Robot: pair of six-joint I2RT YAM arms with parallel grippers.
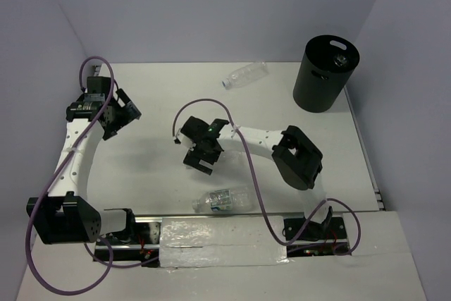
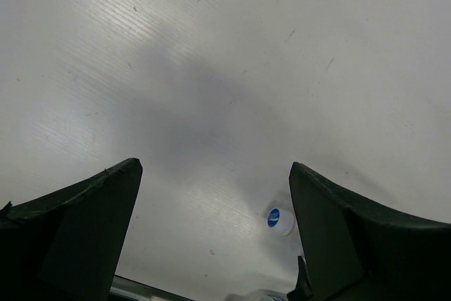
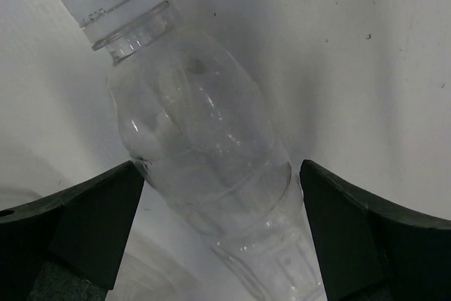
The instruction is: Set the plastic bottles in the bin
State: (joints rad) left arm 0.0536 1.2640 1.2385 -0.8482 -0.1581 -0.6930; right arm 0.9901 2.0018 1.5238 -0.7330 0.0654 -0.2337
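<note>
My right gripper [image 1: 201, 162] is low over the middle of the table. In the right wrist view its jaws [image 3: 222, 167] are open around a clear plastic bottle [image 3: 204, 146] with a white cap, which lies between them. The left finger [image 3: 106, 209] touches the bottle's side. In the top view the gripper hides this bottle. A second bottle [image 1: 246, 74] lies at the far middle. A third with a blue label [image 1: 224, 200] lies near the front edge. The black bin [image 1: 320, 82] stands far right with a bottle [image 1: 342, 59] inside. My left gripper [image 1: 125, 121] is open and empty at the left.
The left wrist view shows bare table between the open fingers [image 2: 215, 167] and a white cap with a blue mark [image 2: 280, 218] beside the right finger. White walls enclose the table. The arm bases and cables run along the near edge [image 1: 232, 234].
</note>
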